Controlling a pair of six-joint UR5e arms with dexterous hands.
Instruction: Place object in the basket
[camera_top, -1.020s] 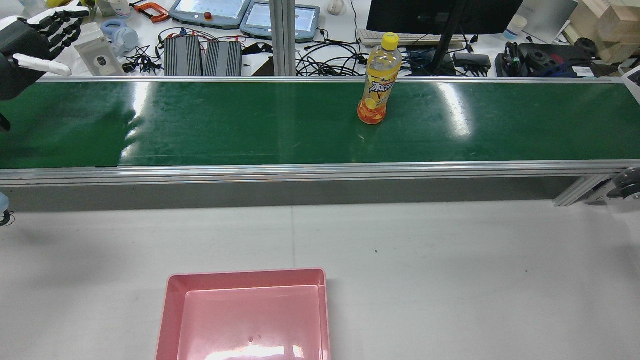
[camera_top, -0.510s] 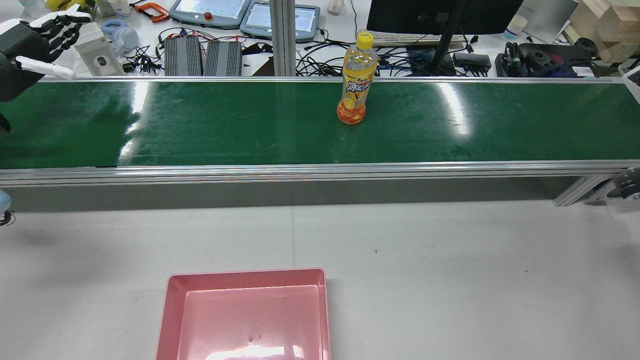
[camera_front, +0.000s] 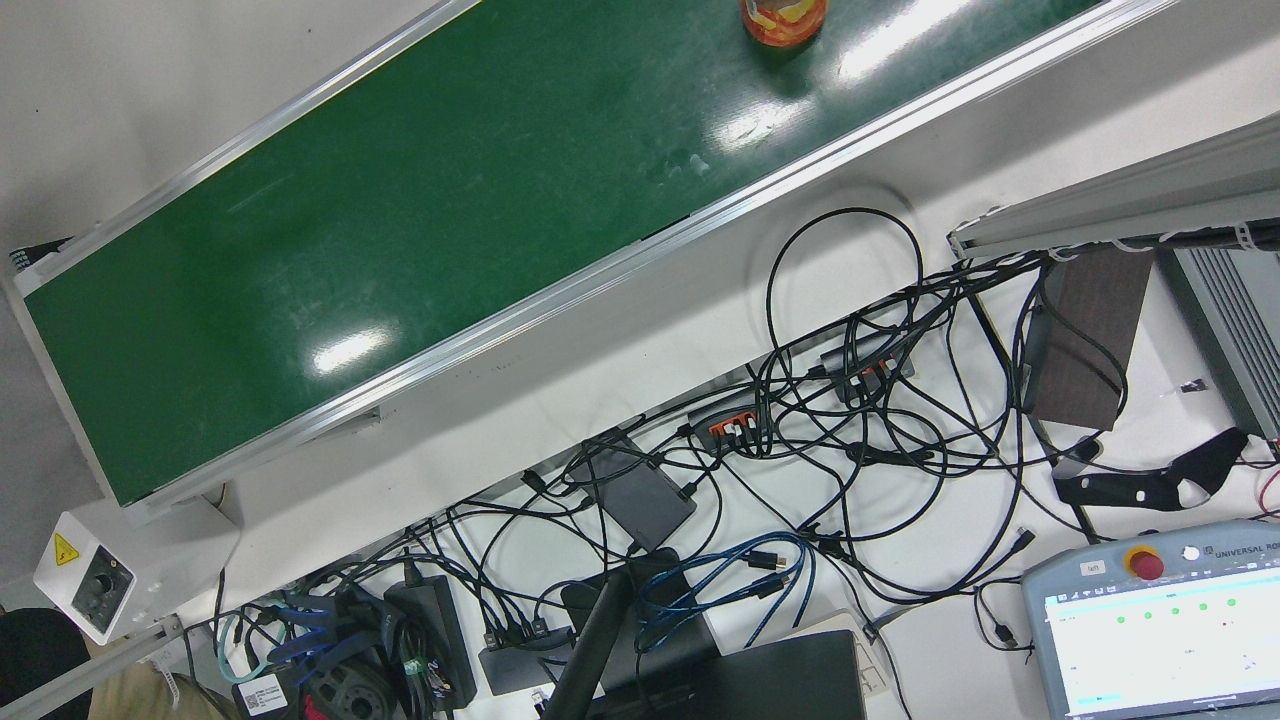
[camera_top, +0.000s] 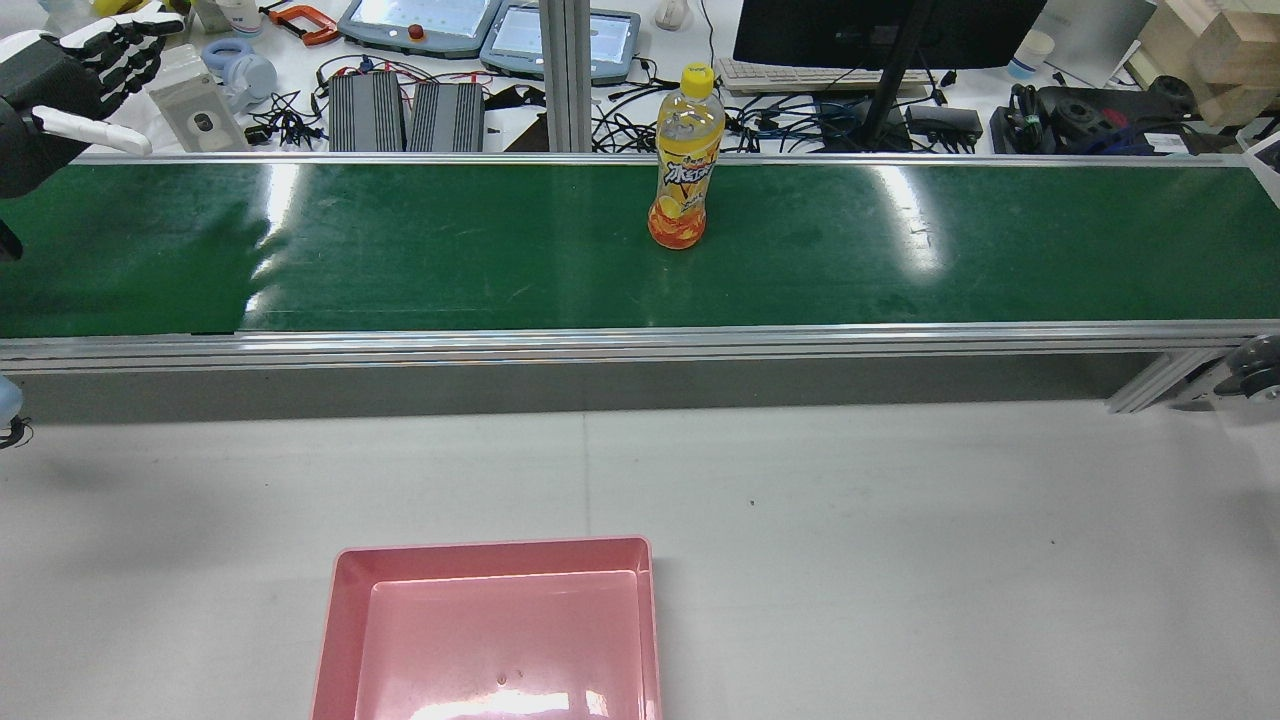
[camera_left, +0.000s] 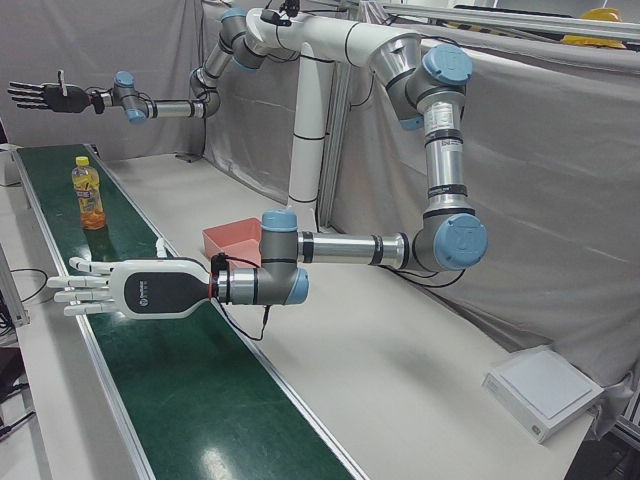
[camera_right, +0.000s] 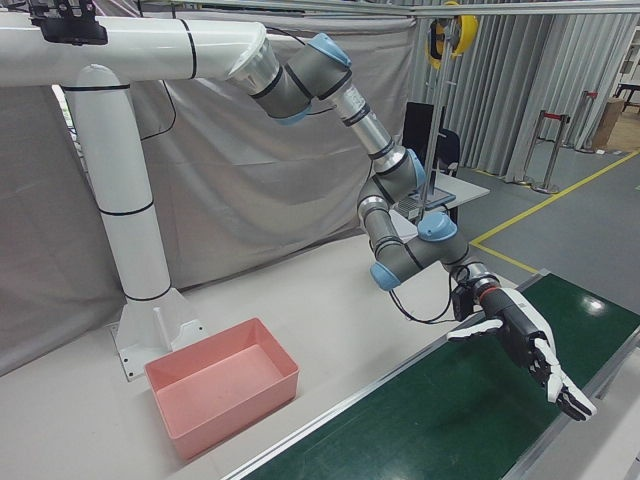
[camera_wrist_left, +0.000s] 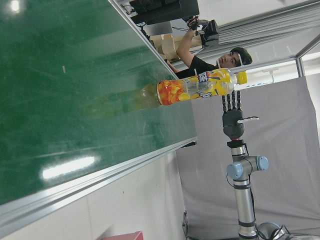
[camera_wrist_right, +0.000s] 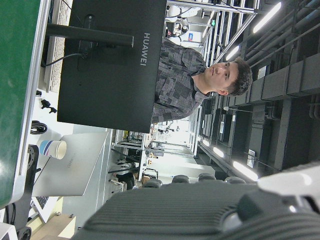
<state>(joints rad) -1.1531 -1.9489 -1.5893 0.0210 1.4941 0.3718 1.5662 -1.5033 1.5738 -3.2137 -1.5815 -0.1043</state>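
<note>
An orange drink bottle (camera_top: 685, 165) with a yellow cap stands upright on the green conveyor belt (camera_top: 400, 260), about mid-belt. It also shows in the front view (camera_front: 783, 15), the left-front view (camera_left: 88, 193) and the left hand view (camera_wrist_left: 197, 87). The empty pink basket (camera_top: 495, 548) sits on the white table in front of the belt. My left hand (camera_top: 70, 75) is open and empty over the belt's left end, far from the bottle; it also shows in the left-front view (camera_left: 130, 290) and the right-front view (camera_right: 520, 345). My right hand (camera_left: 45, 95) is open and empty beyond the bottle.
Behind the belt lie cables, teach pendants (camera_top: 420, 25) and a monitor (camera_top: 880, 30). An aluminium rail (camera_top: 640, 345) edges the belt on the table side. The white pedestal (camera_left: 310, 130) stands behind the basket. A person (camera_wrist_left: 220, 60) is behind the far side.
The bottle has moved left along the belt, toward my left hand, still upright. My left hand has barely shifted.
</note>
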